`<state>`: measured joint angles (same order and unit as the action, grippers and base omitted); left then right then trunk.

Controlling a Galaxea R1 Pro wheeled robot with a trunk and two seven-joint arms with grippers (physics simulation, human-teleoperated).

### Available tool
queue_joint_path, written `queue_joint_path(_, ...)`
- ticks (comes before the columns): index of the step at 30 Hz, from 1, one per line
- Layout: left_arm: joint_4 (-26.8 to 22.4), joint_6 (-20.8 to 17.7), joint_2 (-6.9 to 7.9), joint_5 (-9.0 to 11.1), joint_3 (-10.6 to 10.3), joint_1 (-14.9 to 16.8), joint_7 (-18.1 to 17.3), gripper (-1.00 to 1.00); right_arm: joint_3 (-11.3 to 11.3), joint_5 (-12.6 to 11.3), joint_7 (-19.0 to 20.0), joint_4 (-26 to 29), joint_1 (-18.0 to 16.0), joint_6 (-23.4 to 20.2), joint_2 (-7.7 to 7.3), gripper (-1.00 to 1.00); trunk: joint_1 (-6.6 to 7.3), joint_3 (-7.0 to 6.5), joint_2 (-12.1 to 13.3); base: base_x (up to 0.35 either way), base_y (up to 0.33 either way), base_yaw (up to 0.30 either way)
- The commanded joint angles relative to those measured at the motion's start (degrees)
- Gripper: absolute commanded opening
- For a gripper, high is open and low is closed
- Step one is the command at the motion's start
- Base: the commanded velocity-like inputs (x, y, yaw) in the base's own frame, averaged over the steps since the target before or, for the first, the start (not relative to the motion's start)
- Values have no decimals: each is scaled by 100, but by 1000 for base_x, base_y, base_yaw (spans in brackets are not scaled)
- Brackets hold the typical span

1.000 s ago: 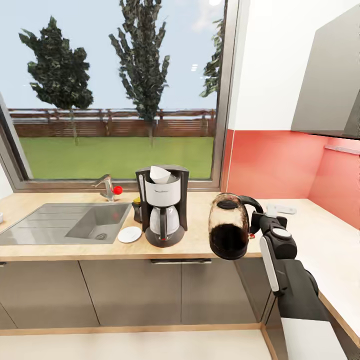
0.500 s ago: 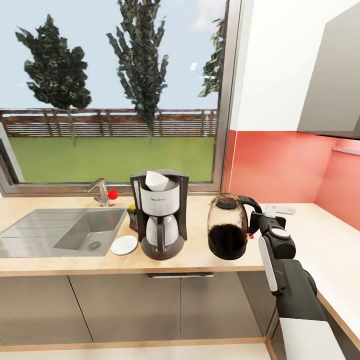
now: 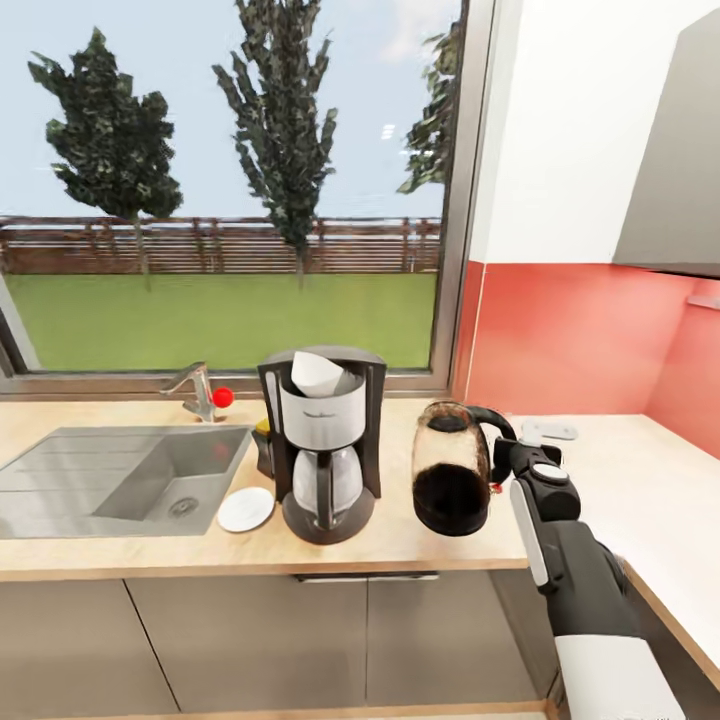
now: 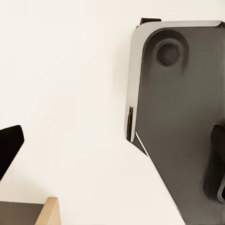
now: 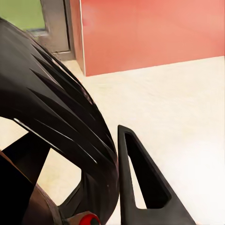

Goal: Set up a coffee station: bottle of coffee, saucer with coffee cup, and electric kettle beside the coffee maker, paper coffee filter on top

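Coffee maker [image 3: 325,440] sits on the worktop [image 3: 420,540] in front of the window [image 3: 230,190], with a white paper filter [image 3: 316,373] resting in its top. Right claw [image 3: 503,462] is clamped on the handle of the electric kettle [image 3: 451,483], holding it just right of the coffee maker with a clear gap between them; can't tell whether the kettle base touches the worktop or hangs just above it. In the right wrist view the kettle's dark handle [image 5: 56,122] fills the space next to one black finger [image 5: 140,183]. White saucer [image 3: 246,509] lies on the worktop just left of the coffee maker, beside the sink [image 3: 120,478]. A dark container with a yellow top [image 3: 263,445] stands behind the coffee maker's left edge, mostly hidden. Left claw: state can't be told; the left wrist view has pale floor and a dark grey panel [image 4: 183,117].
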<state>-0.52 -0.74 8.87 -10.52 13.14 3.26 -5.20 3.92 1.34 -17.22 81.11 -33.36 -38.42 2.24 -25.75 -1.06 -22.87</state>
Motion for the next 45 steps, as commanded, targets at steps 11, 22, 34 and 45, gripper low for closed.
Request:
queue_joint_path(11, -1, -19, -7, -51, 41, -1, -16, 100, -7, 36, 165, -830, -4, 425, 5, -100, -4, 1, -6, 151, 7, 0)
queue_joint_path(22, 8, -65, -7, -55, 49, -1, -19, 100, -6, 43, 167, -1189, -4, 611, 4, -100, -4, 1, -6, 108, 1, 0)
queue_joint_path(34, 8, -66, -11, -47, 49, -1, -20, 100, -6, 41, 164, -1728, -4, 1001, 4, -100, -4, 1, -6, 84, 14, 0)
queue_joint_path(45, 8, -66, -4, -46, 49, -1, -21, 100, -1, 44, 159, -1944, -4, 1021, 4, -100, -4, 1, -6, 126, 101, 0)
